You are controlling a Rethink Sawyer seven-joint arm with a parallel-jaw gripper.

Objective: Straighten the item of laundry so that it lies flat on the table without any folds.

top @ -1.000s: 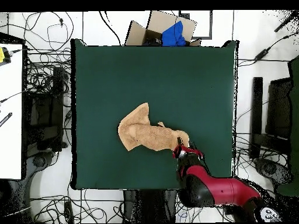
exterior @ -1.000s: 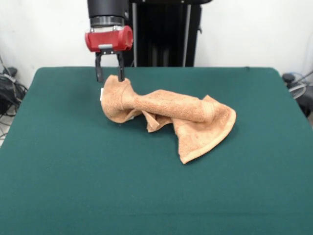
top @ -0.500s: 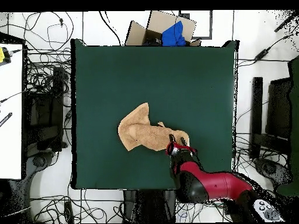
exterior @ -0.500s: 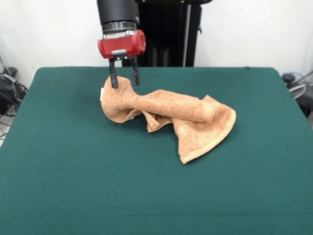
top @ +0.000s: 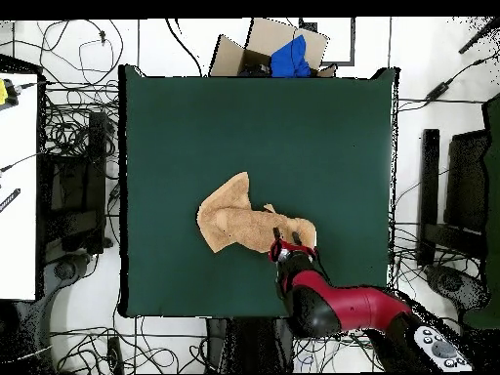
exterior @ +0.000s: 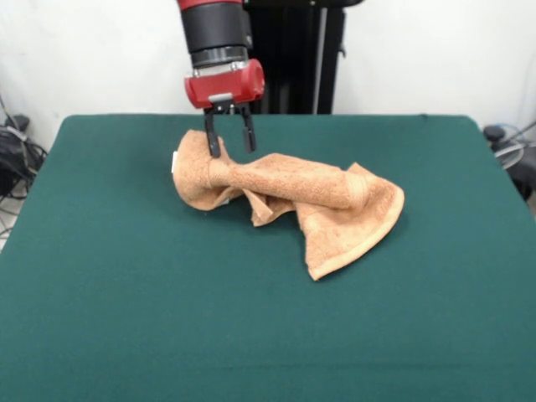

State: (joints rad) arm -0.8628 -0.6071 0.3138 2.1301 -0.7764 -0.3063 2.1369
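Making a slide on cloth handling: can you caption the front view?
Open gripper poised at the far raised end of a twisted, bunched orange towel on the green table.

Even, bright light falls from above, leaving only a faint shadow under the towel [exterior: 285, 197] on the table [exterior: 126, 293], with no glare, though the lower frame looks perhaps slightly soft.

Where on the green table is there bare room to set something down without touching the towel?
The table is bare across the whole strip at the bottom of the front view, below the towel, and along both side edges. It is crowded only at the towel's left end, where the open gripper hangs over the bunched cloth.
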